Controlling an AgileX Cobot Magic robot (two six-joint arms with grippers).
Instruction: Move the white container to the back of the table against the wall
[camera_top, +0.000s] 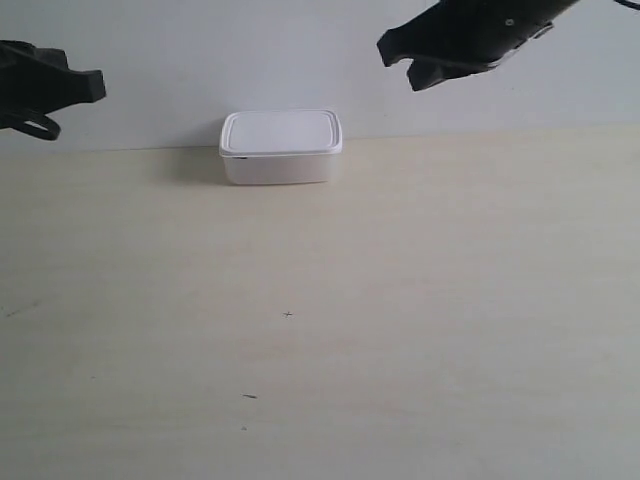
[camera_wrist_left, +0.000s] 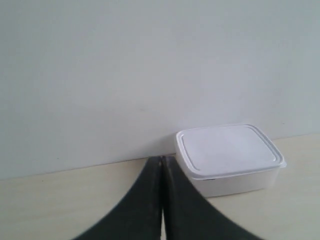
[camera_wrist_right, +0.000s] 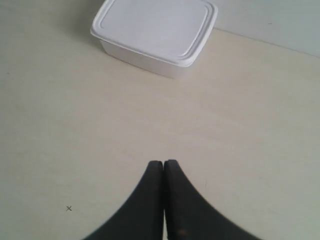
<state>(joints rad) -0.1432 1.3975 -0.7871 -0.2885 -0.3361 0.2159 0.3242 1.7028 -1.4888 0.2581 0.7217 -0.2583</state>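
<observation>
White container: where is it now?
Exterior view: the white container sits at the far edge of the table, seemingly against the wall, slightly left of centre, lid on.

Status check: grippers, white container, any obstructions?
Both shut, empty: left gripper, right gripper. white container lidded, upright, at back of table, by the wall. No obstruction seen.

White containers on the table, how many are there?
1. The white container sits lidded at the back of the table, by the wall. Nothing seems hidden.
</observation>
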